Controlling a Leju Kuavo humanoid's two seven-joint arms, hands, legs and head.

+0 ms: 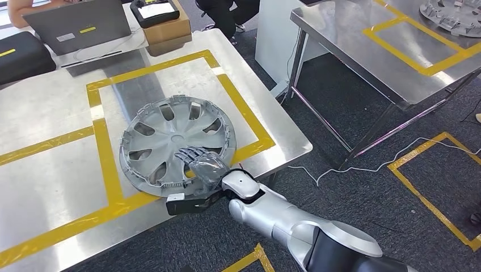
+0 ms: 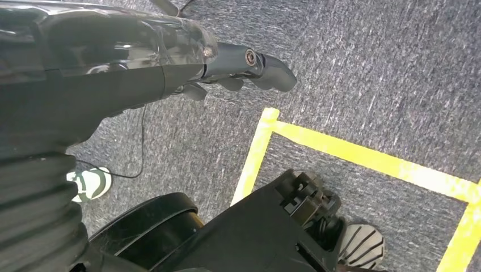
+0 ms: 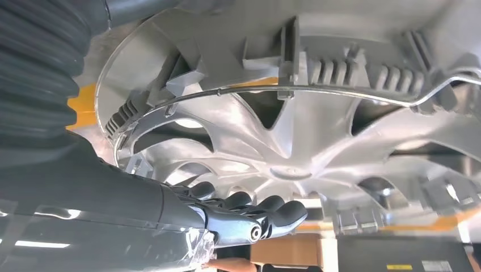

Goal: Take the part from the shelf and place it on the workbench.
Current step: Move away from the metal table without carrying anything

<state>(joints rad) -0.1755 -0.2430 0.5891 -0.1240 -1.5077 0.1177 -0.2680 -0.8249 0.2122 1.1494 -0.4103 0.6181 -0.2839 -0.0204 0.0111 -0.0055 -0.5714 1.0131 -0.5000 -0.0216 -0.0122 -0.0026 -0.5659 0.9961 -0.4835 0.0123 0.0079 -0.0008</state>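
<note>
Steel workbench [image 1: 51,187] — hubcap [image 1: 164,136] inside yellow tape [image 1: 108,170]

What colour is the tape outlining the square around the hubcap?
Yellow tape, clearest in the head view, framing the grey hubcap.

A workshop or robot test lab: steel table [image 1: 51,187] marked with yellow tape, taped squares on grey carpet [image 1: 351,226], laptop [image 1: 79,22] at upper left.

Grey spoked part [image 1: 170,141] lies flat on taped workbench [image 1: 51,113].
</note>
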